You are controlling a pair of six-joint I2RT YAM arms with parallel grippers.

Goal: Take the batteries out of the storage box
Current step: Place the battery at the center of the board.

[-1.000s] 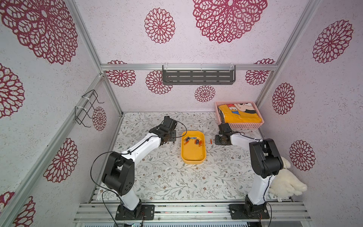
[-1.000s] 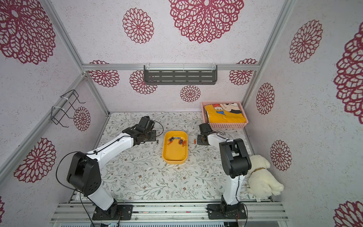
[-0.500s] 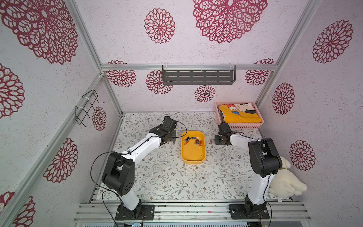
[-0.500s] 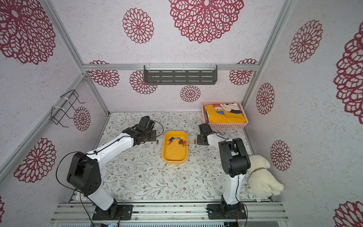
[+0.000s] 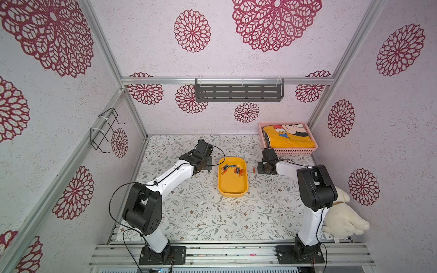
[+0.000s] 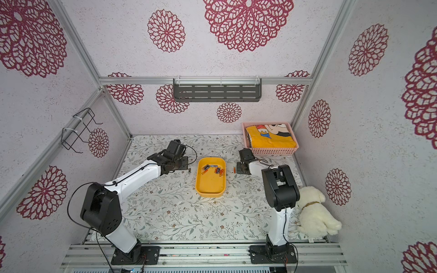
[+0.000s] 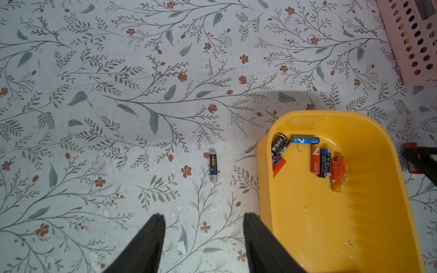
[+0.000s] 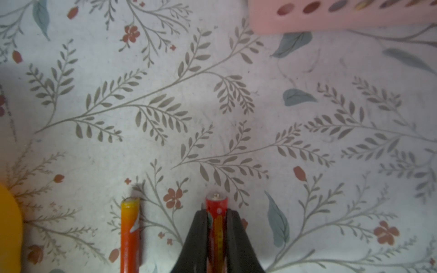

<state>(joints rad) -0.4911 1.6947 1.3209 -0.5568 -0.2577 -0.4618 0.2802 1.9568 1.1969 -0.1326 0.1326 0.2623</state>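
The yellow storage box [image 5: 233, 185] [image 6: 210, 185] lies mid-mat, with several batteries [image 5: 233, 169] [image 7: 326, 163], orange, black and one blue, at its far end. A black battery [image 7: 213, 167] [image 6: 189, 169] lies on the mat left of the box. My left gripper [image 7: 203, 216] [image 5: 208, 165] hovers just short of it, open and empty. Right of the box an orange battery [image 8: 129, 234] [image 5: 253, 169] lies on the mat. Beside it my right gripper [image 8: 216, 212] [image 5: 260, 165] is low over the mat, shut on a red battery [image 8: 216, 203].
A pink perforated basket [image 5: 287, 151] with yellow cloth stands at the back right, close behind the right gripper. A white plush dog [image 5: 340, 217] lies by the right arm's base. A grey shelf [image 5: 238, 91] and a wire rack [image 5: 105, 132] hang on the walls.
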